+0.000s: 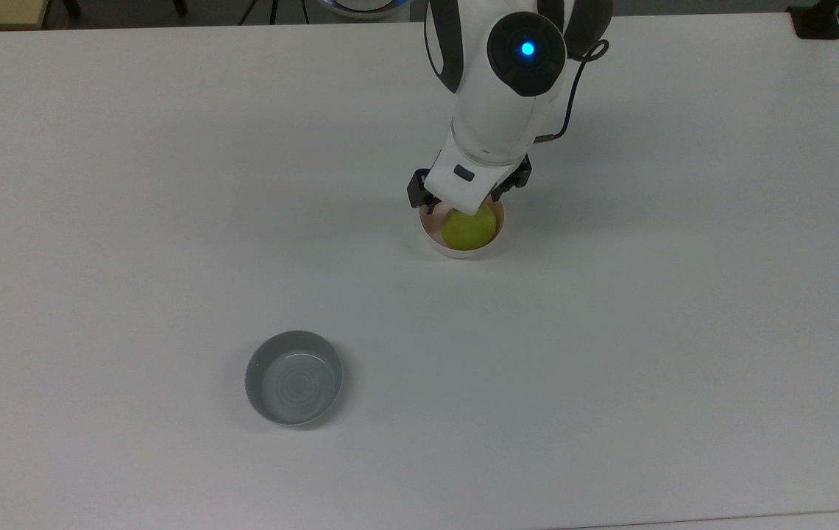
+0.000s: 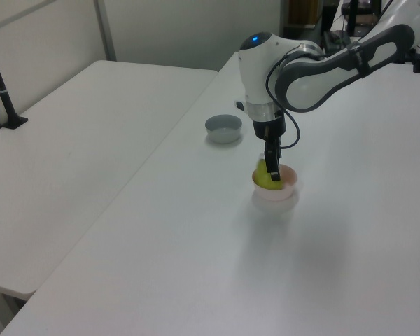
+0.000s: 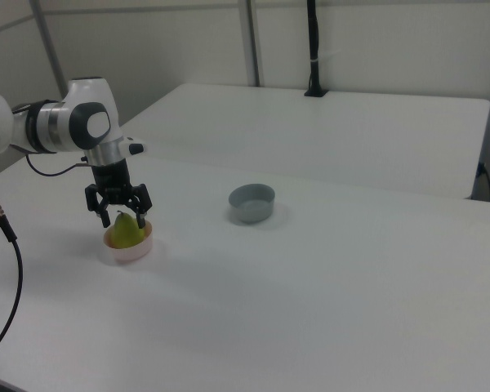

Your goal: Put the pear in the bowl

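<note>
The yellow-green pear point(image 1: 469, 228) point(image 3: 126, 231) sits inside the pale pink bowl point(image 1: 456, 252) point(image 3: 132, 250), a little toward the top view's right side of it. My gripper point(image 1: 465, 194) point(image 3: 121, 218) hovers just above the pear, open, with a black finger on either side of the fruit's top and neither touching it in the right view. In the left view the pear point(image 2: 263, 179) shows as a yellow patch in the bowl point(image 2: 278, 193), partly behind the dark fingers of the gripper point(image 2: 271, 172).
A grey bowl point(image 1: 294, 377) point(image 2: 223, 128) point(image 3: 252, 202) stands by itself on the white table point(image 1: 684, 331), well away from the pink one. A black post foot point(image 1: 817, 22) sits at the table's far corner in the top view.
</note>
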`<state>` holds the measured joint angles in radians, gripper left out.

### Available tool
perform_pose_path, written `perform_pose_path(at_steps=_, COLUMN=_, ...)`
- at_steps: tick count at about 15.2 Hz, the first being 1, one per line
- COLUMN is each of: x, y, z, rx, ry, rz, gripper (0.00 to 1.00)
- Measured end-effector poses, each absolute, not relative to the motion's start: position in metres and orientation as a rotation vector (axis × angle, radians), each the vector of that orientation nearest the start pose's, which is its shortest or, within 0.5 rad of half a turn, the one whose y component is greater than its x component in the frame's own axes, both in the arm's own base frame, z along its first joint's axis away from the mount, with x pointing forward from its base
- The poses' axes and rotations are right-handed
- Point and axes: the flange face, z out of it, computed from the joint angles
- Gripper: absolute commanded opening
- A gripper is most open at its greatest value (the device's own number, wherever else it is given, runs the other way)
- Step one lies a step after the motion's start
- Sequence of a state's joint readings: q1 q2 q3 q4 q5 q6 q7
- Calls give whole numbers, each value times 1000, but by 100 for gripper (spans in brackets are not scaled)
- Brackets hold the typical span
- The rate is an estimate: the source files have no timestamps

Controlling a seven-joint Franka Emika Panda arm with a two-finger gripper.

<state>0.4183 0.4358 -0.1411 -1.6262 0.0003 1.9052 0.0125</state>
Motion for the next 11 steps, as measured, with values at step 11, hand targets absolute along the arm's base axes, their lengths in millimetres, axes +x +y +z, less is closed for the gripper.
perform_pose_path(at_steps=11, x=632, y=177, z=431, rx=-3175, ry=-379, rz=77, gripper=100)
